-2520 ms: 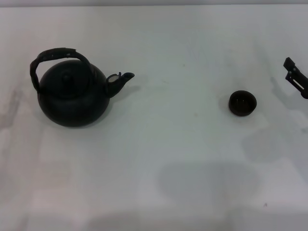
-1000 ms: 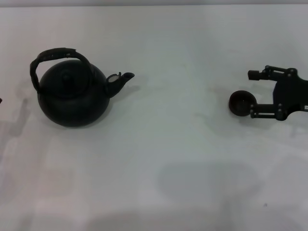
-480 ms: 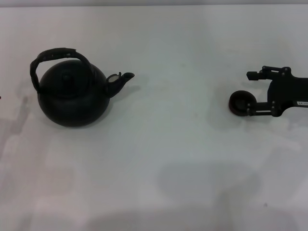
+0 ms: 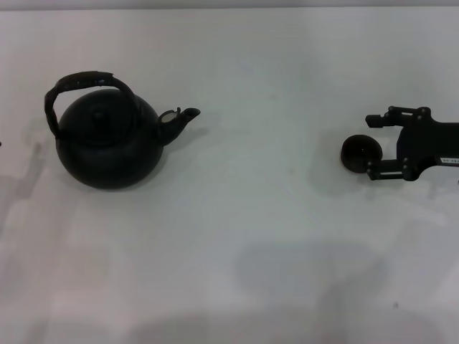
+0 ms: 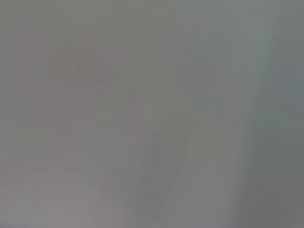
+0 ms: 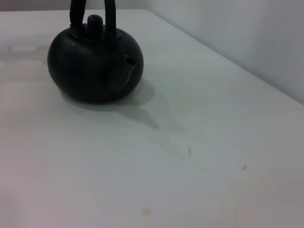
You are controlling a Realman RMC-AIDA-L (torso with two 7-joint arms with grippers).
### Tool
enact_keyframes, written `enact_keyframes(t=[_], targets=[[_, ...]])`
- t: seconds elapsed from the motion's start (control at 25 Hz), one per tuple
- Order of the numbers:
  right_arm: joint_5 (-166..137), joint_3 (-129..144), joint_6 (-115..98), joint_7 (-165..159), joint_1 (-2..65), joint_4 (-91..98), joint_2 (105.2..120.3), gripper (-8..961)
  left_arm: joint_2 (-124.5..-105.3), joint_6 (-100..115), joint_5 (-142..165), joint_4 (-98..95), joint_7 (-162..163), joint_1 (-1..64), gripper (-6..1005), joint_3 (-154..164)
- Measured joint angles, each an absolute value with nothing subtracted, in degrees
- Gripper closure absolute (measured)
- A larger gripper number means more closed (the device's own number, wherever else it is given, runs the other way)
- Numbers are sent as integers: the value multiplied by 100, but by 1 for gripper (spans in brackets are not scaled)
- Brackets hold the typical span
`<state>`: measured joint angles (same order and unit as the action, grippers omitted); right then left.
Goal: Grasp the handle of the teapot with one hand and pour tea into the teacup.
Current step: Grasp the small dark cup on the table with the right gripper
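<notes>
The matte black teapot [image 4: 107, 147] stands at the left of the white table [image 4: 251, 236], its spout [image 4: 179, 118] pointing right and its arched handle [image 4: 82, 82] upright over the lid. The right wrist view also has the teapot [image 6: 95, 66], spout [image 6: 124, 71] towards the camera, and part of the handle [image 6: 110, 14]. The small black teacup [image 4: 358, 154] sits far right. My right gripper [image 4: 369, 145] reaches in from the right edge, open, one finger on each side of the teacup. The lower finger [image 4: 384, 170] is at the cup's rim. The left gripper is out of view.
Only bare pale table surface [image 5: 152, 114] fills the left wrist view. A wide stretch of table [image 4: 272, 143] separates teapot and teacup. In the right wrist view the table's far edge [image 6: 228, 61] meets a pale wall.
My right gripper came in from the right edge and now straddles the teacup, its fingers still wide open. The cup's inside still shows. The teapot has not moved.
</notes>
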<state>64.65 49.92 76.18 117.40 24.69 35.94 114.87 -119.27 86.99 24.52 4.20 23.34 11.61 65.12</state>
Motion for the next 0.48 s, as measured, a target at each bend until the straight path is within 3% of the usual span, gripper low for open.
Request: enact_keyframes(t=[0.48], targets=[[6375, 5152, 7426, 11733, 2447, 3522, 11514, 114, -11924, 8736, 2452, 406, 2334, 1129, 138, 6513]])
